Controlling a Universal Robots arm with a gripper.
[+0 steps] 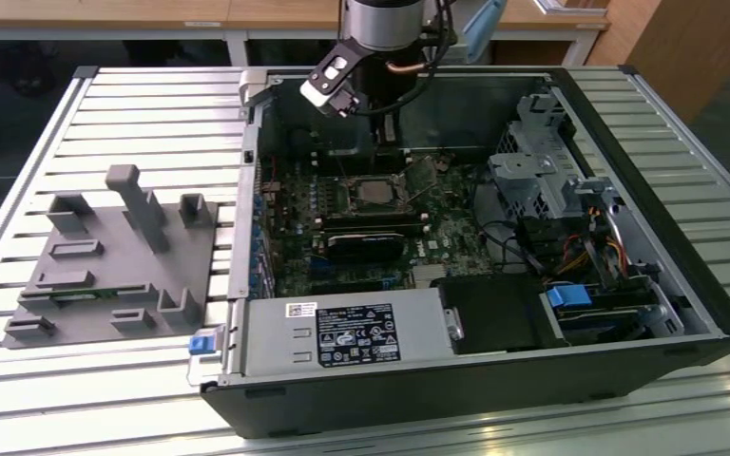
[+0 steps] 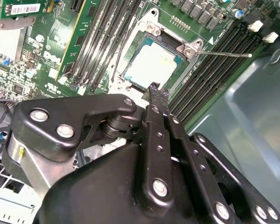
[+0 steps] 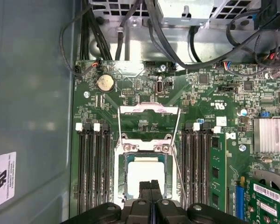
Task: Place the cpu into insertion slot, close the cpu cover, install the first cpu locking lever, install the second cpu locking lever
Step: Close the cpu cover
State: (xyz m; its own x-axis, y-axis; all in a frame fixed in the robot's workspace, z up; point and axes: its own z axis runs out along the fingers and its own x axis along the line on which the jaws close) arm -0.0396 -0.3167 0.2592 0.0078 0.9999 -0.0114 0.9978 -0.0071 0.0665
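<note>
The arm (image 1: 384, 24) is in the upper middle of the exterior view and points down into the open computer case (image 1: 441, 399), close to the case's back wall. The case sits on a surface (image 1: 86, 114) made of slats. A grey holder (image 1: 111, 256) lies well apart on the exterior view's left.

In the first wrist view the hand (image 3: 150, 185) hangs over one edge of the insertion slot (image 3: 122, 179). Its two fingers (image 3: 145, 187) are pressed together and grip nothing. I cannot tell if the tips touch anything.

The cpu (image 3: 147, 170) lies flat in the slot with its pale face bare. The cpu cover (image 3: 149, 110) is not down on it. Its silver frame shows past the slot edge away from the hand. Thin lever rods (image 3: 117, 130) run along both sides of the cover.

Long black memory slots (image 3: 91, 163) sit just beside the slot on two sides, so there is little room sideways. The space above the cpu is open.
</note>
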